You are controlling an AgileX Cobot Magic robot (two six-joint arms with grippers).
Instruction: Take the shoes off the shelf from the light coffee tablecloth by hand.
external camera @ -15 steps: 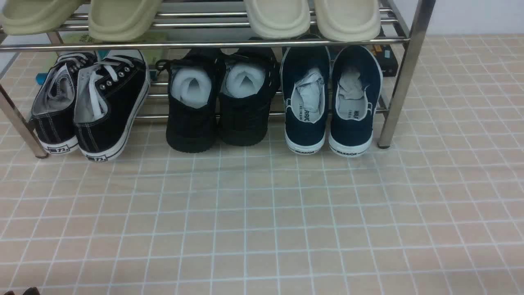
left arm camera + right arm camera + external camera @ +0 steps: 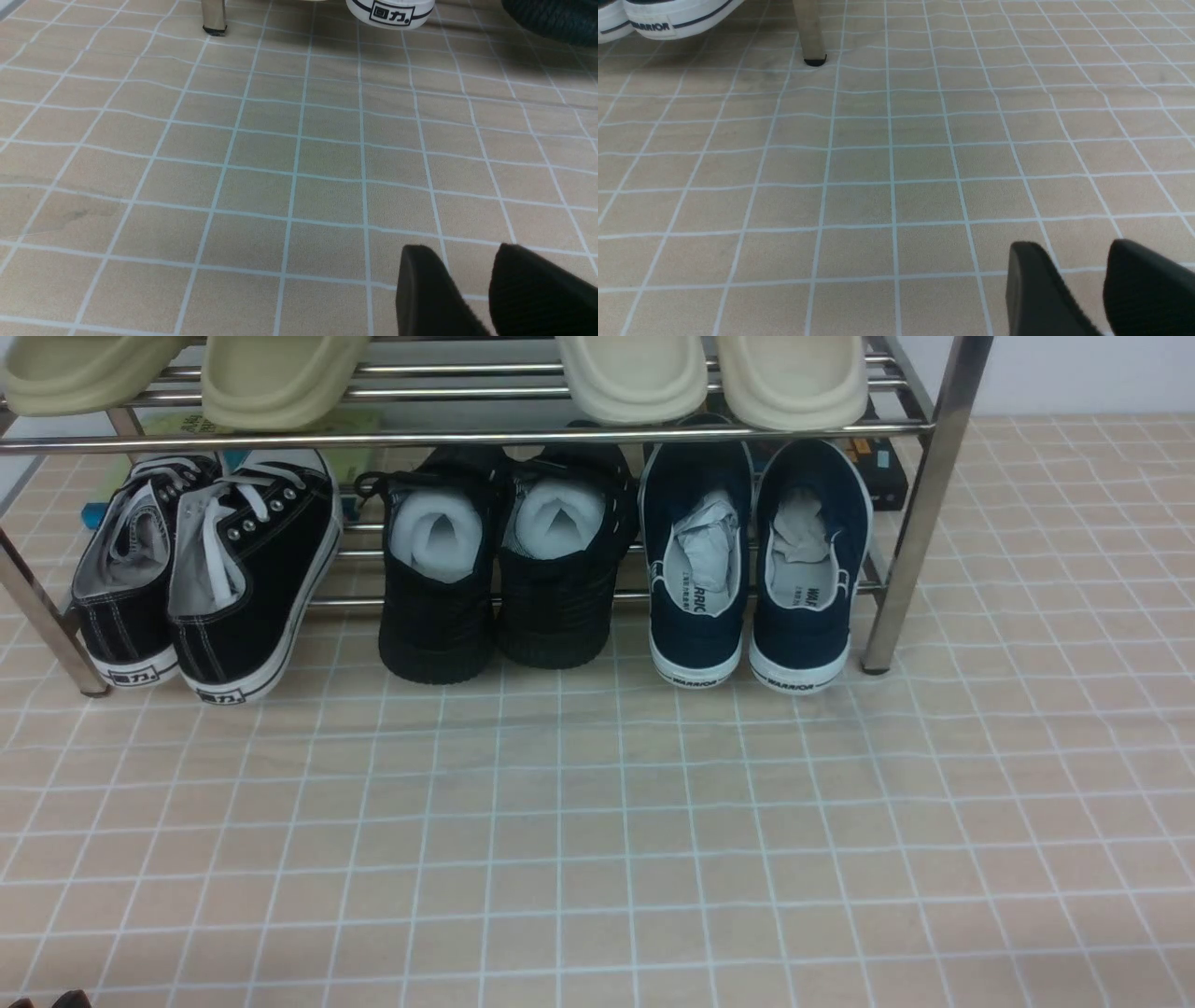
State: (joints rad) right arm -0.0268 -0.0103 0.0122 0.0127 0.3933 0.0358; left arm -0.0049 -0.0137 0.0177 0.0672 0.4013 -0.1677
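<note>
You have the shoes [image 2: 758,569] at the right end of the shelf [image 2: 920,513], on its lower tier. The navy pair sits side by side with heels toward you, just inside the right front leg, white paper stuffed in each and "WARRIOR" readable on the lining and the heel tabs. Their heels hang past the front bar and tip down toward the light coffee tablecloth [image 2: 597,840]; you cannot tell whether the soles touch it. Just beside them to the left is the all-black pair [image 2: 504,569], and beyond that the black lace-up sneakers [image 2: 210,583]. Pale slippers [image 2: 714,373] lie on the tier above. Your left hand [image 2: 465,261] hangs low over bare cloth with its two fingers parted, grid showing between them and nothing gripped; one sneaker heel and the left front leg are well ahead of it. Your right hand [image 2: 1073,254] is the same, fingers spread and empty above the cloth, with a white heel of the navy pair and the right front leg well ahead and apart from it.
</note>
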